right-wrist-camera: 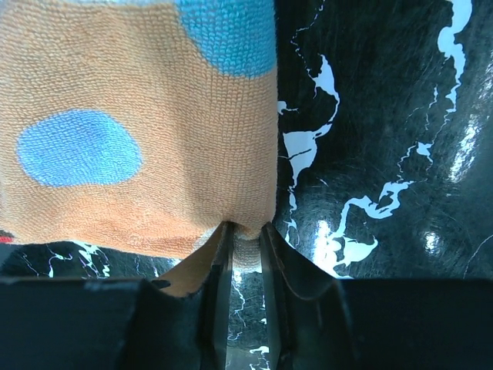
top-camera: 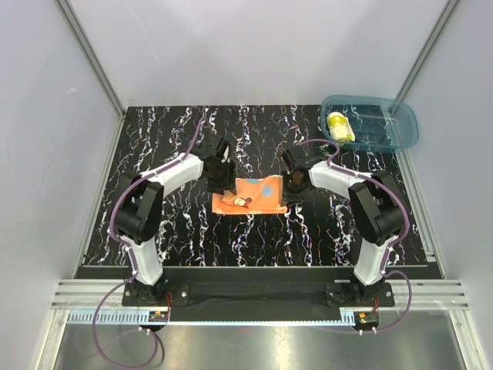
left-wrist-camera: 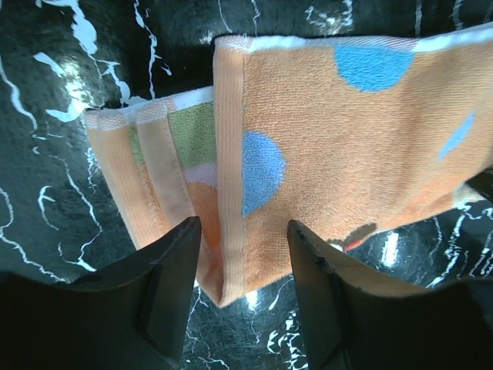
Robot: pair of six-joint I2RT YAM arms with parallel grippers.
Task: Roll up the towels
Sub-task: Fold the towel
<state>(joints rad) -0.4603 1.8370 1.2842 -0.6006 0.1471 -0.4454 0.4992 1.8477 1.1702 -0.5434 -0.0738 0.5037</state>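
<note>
Altogether two towels show: one orange towel (top-camera: 250,194) lies partly folded at the middle of the counter (top-camera: 169,231), and one yellow towel (top-camera: 340,127) sits rolled inside the single teal bin (top-camera: 400,135) at the far right corner. Both arms meet the orange one. The left end effector (left-wrist-camera: 244,225) stands apart astride its folded edge, and the right end effector (right-wrist-camera: 244,228) is pinched onto a corner.

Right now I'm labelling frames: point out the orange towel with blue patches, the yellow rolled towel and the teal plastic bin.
Orange terry towel with blue patches (top-camera: 258,194): top view, middle of its flat part.
Bright yellow rolled towel (top-camera: 340,126): top view, middle of the roll.
Translucent teal plastic bin (top-camera: 385,127): top view, bare floor.
</note>
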